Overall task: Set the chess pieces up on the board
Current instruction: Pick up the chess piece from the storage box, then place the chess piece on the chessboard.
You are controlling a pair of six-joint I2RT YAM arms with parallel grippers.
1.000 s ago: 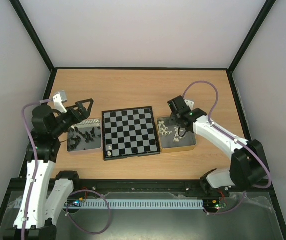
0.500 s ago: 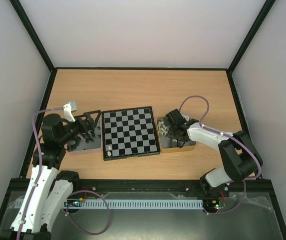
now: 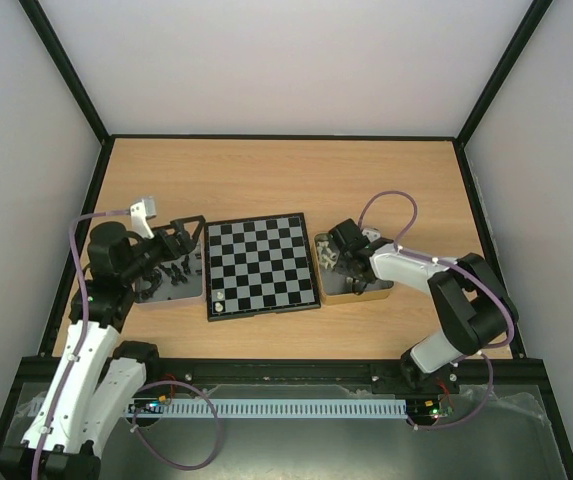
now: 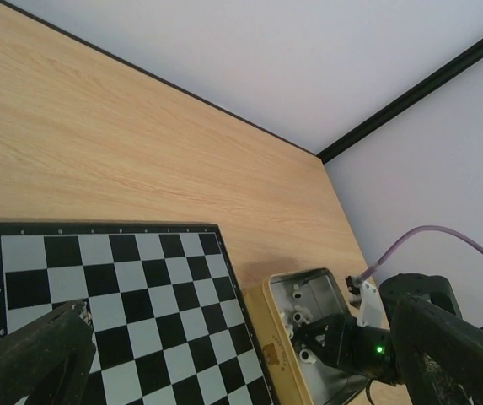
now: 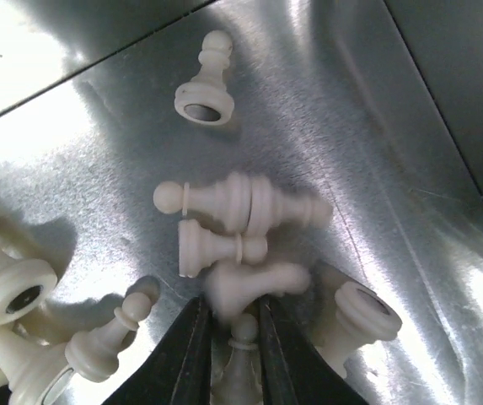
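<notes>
The board [image 3: 261, 265] lies mid-table and also shows in the left wrist view [image 4: 123, 287]. Two cream pieces stand near its near left corner. My right gripper [image 5: 234, 325] is down in the right tin [image 3: 366, 296], its fingers [image 5: 192, 342] pinched on a blurred cream chess piece [image 5: 254, 285], with a pawn [image 5: 243, 333] between them. Several cream pieces [image 5: 233, 202] lie loose around it. My left gripper [image 3: 188, 240] is open and empty above the left tin [image 3: 146, 296] of black pieces [image 3: 178, 270]; its fingers [image 4: 30, 363] stand wide apart.
The two metal tins flank the board closely on either side. A black frame edges the wooden table [image 3: 286, 180]. The right arm's purple cable [image 3: 391, 205] loops above the right tin. In the left wrist view the right tin [image 4: 276, 333] holds cream pieces [image 4: 296, 318].
My right gripper has dropped into the right tin and closed among the cream pieces. My left gripper has come down and forward over the left tin.
</notes>
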